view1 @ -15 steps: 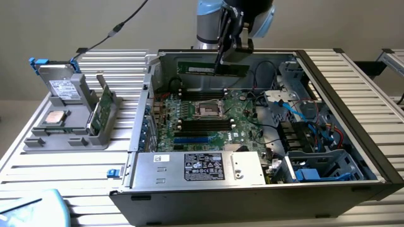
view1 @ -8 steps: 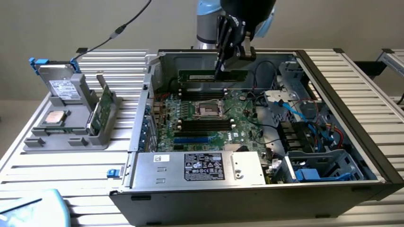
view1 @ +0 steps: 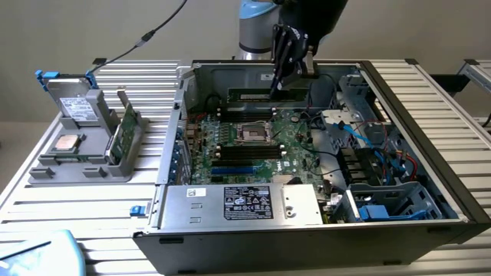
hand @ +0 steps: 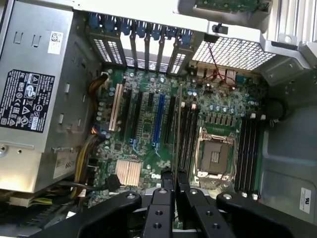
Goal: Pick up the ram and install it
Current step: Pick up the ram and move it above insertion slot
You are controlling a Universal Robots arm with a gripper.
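Starting at nine o'clock from the computer case [view1: 307, 247] in the exterior view, the grey holder [view1: 46, 172] carries a metal drive [view1: 75, 107], a square processor chip [view1: 68, 142] and a second green board [view1: 123, 135] standing on edge. All of that is well apart from my pincer.

Toward the middle, the ram [view1: 253, 94] hangs inside the open case, at twelve o'clock over the motherboard [view1: 284, 158]. My pincer [view1: 286, 87] is closed on it, clamping the stick near its middle, so its length reaches from my fingers toward both nine and three o'clock. Its long axis runs nine to three. That matches the black memory slots [view1: 244, 115] lying at six o'clock from it, on the far side of the processor socket [view1: 252, 133]. A second pair of slots [view1: 244, 152] sits on the near side of the socket, farther toward six.

In the wrist view the ram [hand: 178, 129] shows edge-on as a thin line leaving my pincer [hand: 174, 177]. It runs parallel to the memory slots [hand: 188, 136] and just beside them, between them and the blue expansion slot [hand: 159, 116]. I judge the stick matched in direction but not yet seated: it rides above the board, a little off the slot line.

At three o'clock in the exterior view lie the blue cables [view1: 360, 135], clear of the stick.
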